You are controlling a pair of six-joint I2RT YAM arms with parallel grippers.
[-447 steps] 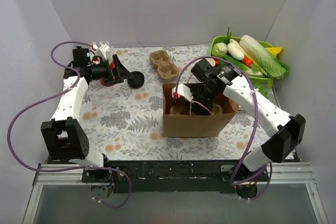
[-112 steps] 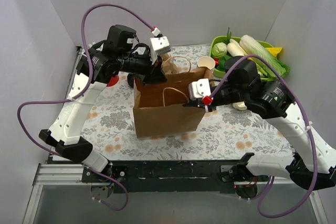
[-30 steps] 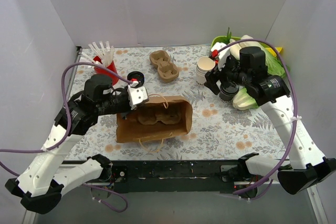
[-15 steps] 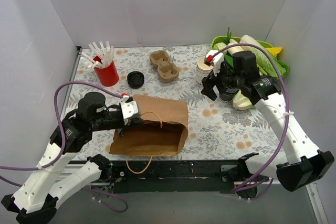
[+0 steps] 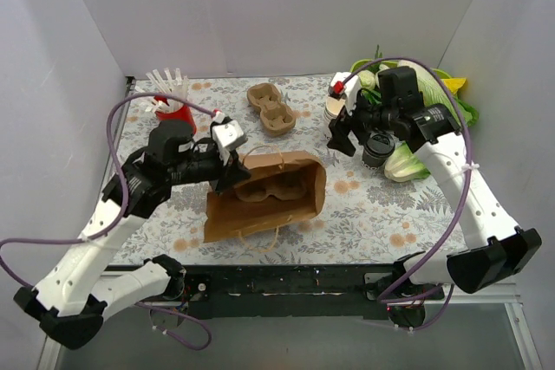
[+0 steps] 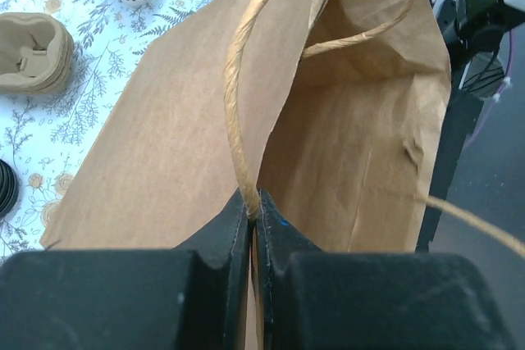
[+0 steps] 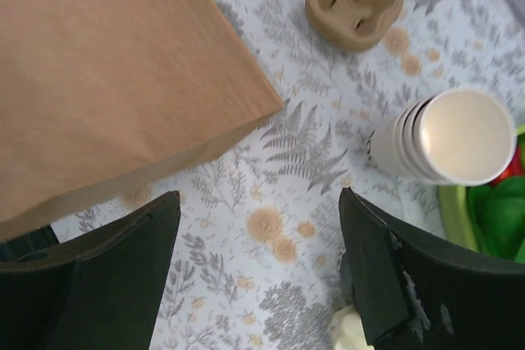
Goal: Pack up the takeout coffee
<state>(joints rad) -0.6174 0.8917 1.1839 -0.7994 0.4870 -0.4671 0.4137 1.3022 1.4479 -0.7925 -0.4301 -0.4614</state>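
Since half a second ago the left arm has swung up and to the right, tipping the bag so its mouth now faces upward. The right arm has edged a little left and farther out.

The left pincer (image 6: 253,231) is pressed together on the paper-cord handle (image 6: 234,79) of the brown paper bag (image 5: 260,214). The cord rises straight out from between its fingers. From there the bag hangs tilted in the air above the table (image 5: 373,205). A tan two-cup pulp carrier (image 5: 276,188) lies inside it, seen through the open mouth.

The right pincer (image 7: 254,268) hangs above the table with its fingers (image 7: 107,268) spread wide apart and only cloth between them. Just to its far side stands a stack of white paper cups (image 7: 455,137). Just to its right, partly under the arm, is the black-lidded cup (image 5: 378,151). It stands upright on the table, well apart from the bag, though little of its body shows. A pale cabbage leaf (image 5: 403,165) lies beside it, and the green basket (image 5: 438,73) of vegetables sits in the far right corner.

Farther left, a stack of spare carriers (image 5: 271,108) rests near the far edge. The red cup of straws (image 5: 176,110) stands at the far left, behind the left arm.
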